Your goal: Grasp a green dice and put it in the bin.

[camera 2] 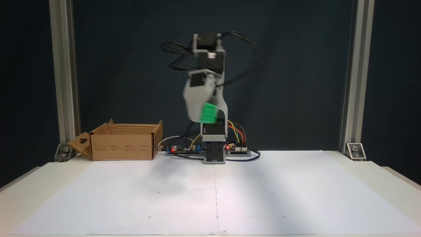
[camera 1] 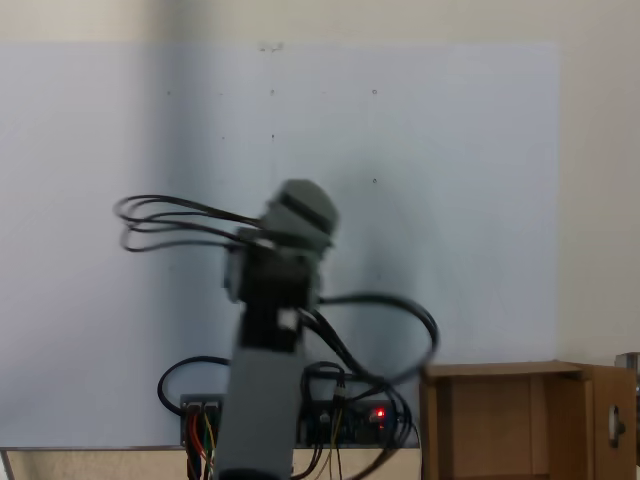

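I see my grey gripper (camera 2: 206, 113) pinching the small bright green cube (camera 2: 209, 114) aloft; the brown cardboard box (camera 2: 125, 141) sits apart on the white surface (camera 2: 210, 197), its contents hidden.

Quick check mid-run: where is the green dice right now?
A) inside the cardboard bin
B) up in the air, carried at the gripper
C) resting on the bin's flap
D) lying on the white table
B: in a fixed view the dice sits at the gripper, lifted well above the table, while the bin stands apart at the left of that view.
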### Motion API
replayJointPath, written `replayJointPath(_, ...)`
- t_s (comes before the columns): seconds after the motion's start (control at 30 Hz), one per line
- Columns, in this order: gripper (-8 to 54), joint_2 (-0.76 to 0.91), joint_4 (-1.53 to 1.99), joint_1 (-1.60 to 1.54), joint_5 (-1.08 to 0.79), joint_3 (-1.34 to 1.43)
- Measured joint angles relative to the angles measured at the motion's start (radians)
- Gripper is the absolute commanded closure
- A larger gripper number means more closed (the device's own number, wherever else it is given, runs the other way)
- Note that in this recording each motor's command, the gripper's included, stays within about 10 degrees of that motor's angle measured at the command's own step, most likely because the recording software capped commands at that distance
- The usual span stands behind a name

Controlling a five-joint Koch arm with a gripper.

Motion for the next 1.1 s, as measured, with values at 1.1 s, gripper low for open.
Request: replayJointPath(1.1, 33.5, -0.379, -0.331, 1.631, -0.670, -0.107)
